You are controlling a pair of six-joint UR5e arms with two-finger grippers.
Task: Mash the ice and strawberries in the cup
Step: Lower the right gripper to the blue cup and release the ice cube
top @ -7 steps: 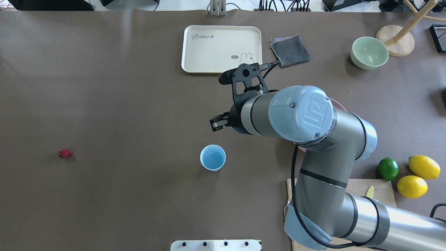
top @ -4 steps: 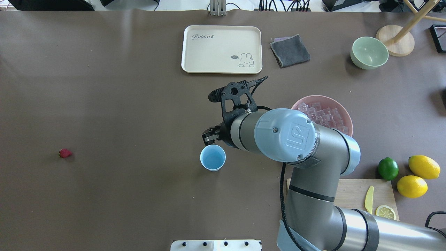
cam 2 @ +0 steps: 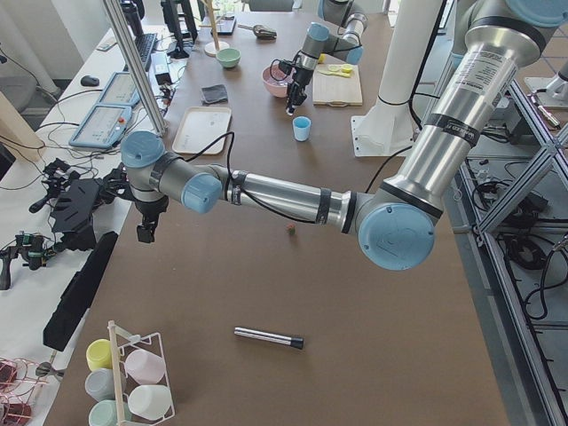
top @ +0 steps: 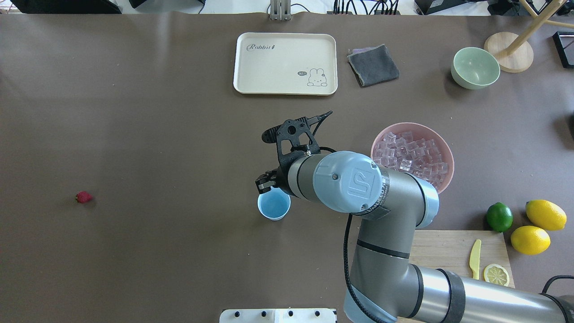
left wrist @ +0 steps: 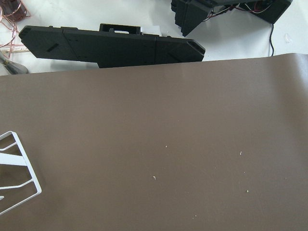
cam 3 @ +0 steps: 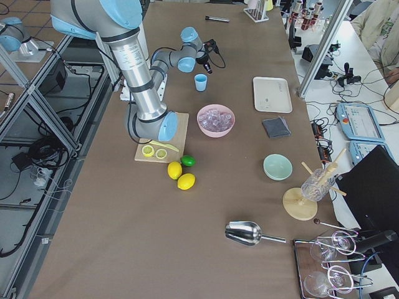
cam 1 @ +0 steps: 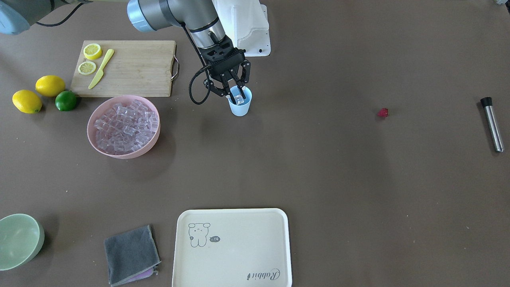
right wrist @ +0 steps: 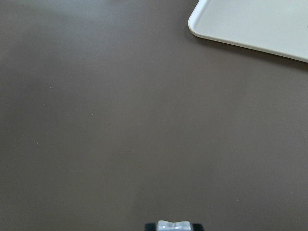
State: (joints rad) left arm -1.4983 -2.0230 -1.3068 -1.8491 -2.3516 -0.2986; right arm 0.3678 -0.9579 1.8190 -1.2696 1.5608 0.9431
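- Clock bearings are read in the overhead view, with 12 o'clock pointing away from the robot.
- The cup (top: 274, 208) stands upright near the middle of the table. The part of its inside that shows is plain blue, so it probably holds nothing yet, though the arm hides the rim at 1 o'clock.
- The right gripper (cam 1: 237, 95) hangs over the cup's mouth with its fingers closed on one ice cube (cam 1: 239, 99). The right wrist view shows a glassy piece between the tips at its bottom edge.
- The remaining ice (cam 1: 123, 127) sits heaped in the pink bowl (cam 1: 123, 155), at 2 o'clock from the cup and apart from it.
- The strawberry (top: 84, 197) lies on the table at 9 o'clock, well apart from the cup.
- A metal rod with a black cap (cam 1: 492, 124), likely the masher, lies farther out at 9 o'clock.
- Judgement: the task is at an early stage. The cube is not yet released, the berry is not fetched, and mashing has not begun.
- The left gripper (cam 2: 146, 232) hangs near the table's far long edge, at 10 o'clock from the cup. Only the side view shows it, so whether it is open or closed cannot be told.
- Room: the nearest things are the bowl, the cutting board (cam 1: 135, 67) at 4 o'clock and the tray (top: 278, 63) at 12 o'clock, none of them close. The table edges are well away from the cup, so a straight lift out looks unobstructed.
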